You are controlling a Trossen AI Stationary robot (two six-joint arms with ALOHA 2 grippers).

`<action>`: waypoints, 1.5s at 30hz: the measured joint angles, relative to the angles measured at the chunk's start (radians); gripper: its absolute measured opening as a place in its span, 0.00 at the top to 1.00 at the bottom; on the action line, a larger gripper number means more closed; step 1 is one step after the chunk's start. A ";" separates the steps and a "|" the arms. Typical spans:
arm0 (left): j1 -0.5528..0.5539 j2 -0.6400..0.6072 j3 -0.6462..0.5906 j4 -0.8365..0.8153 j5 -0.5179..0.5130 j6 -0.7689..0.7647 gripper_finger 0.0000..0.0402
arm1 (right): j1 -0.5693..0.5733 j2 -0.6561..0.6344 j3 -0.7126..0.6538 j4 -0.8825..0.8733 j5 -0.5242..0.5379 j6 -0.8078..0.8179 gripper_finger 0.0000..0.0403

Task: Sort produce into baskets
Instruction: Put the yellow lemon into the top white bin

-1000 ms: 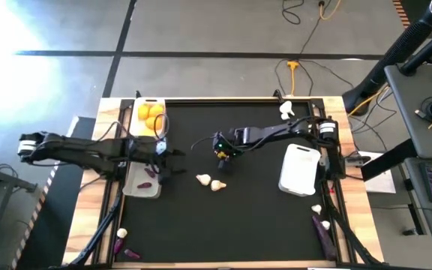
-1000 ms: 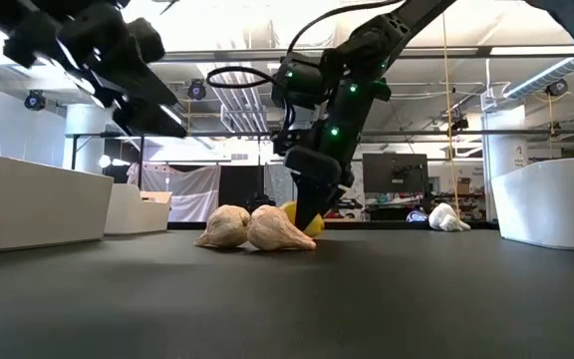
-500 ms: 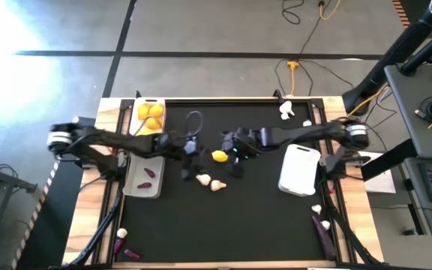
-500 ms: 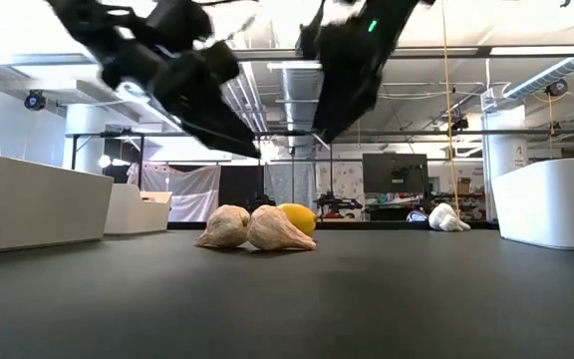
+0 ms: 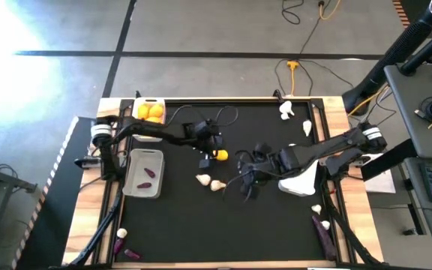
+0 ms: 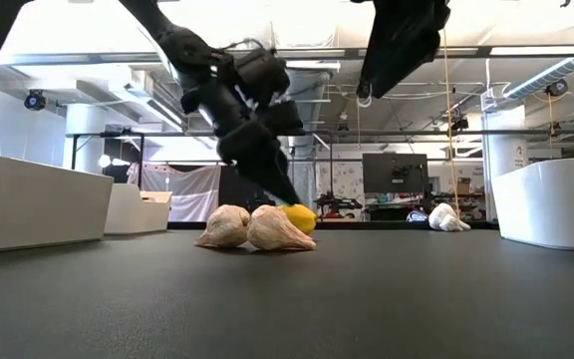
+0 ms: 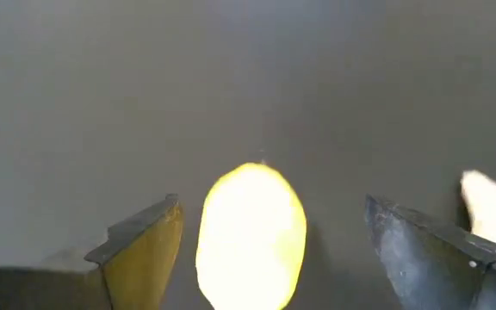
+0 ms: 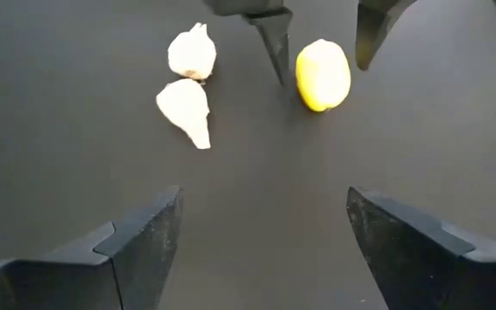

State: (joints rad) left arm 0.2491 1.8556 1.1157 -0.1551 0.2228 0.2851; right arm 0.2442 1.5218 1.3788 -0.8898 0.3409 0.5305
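yellow citrus (image 7: 251,234) sits between the left gripper's (image 5: 210,152) spread jaws; right gripper (image 5: 249,182) released nearby.

Black matte surface (image 5: 223,225) framed by a light wooden border. Near the middle, a yellow citrus fruit (image 5: 220,155) resting directly on it, with two garlic bulbs (image 5: 210,181) just beside, touching each other, toward the near edge. Along the left edge, two white bins: one (image 5: 150,114) at the far-left corner holding citrus, one (image 5: 143,173) nearer holding eggplants. A third white bin (image 5: 300,180) by the right edge. Loose garlic (image 5: 287,112) near the far-right corner. Eggplants (image 5: 124,250) and garlic at the near-left corner; an eggplant (image 5: 322,229) toward the near-right corner.
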 joint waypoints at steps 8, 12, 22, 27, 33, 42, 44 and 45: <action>0.002 0.084 -0.002 0.019 -0.027 -0.018 0.15 | 0.004 0.018 -0.002 -0.005 0.004 -0.011 0.22; 0.004 0.109 -0.003 0.046 -0.031 -0.071 0.21 | -0.014 0.000 -0.003 -0.020 0.005 -0.043 0.24; 0.019 0.017 -0.040 -0.016 -0.024 -0.236 0.56 | -0.122 -0.096 -0.003 -0.079 0.029 -0.203 0.31; 0.049 -0.274 -0.158 -0.195 -0.247 -0.331 0.56 | -0.191 -0.126 -0.003 -0.066 0.027 -0.248 0.35; 0.169 -0.617 -0.263 -0.575 -0.583 -0.494 0.56 | -0.225 -0.113 -0.003 -0.015 0.019 -0.321 0.39; 0.525 -0.575 -0.261 -0.852 -0.684 -0.517 0.56 | -0.232 -0.093 -0.002 0.089 0.019 -0.419 0.41; 0.588 -0.533 -0.261 -0.856 -0.671 -0.514 0.56 | -0.232 -0.093 0.000 0.088 0.018 -0.418 0.40; 0.610 -0.514 -0.261 -0.852 -0.649 -0.506 0.56 | -0.232 -0.093 0.000 0.087 0.018 -0.415 0.40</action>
State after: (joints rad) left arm 0.8590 1.3416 0.8547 -1.0074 -0.4264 -0.2206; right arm 0.0124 1.4286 1.3787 -0.8032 0.3592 0.1156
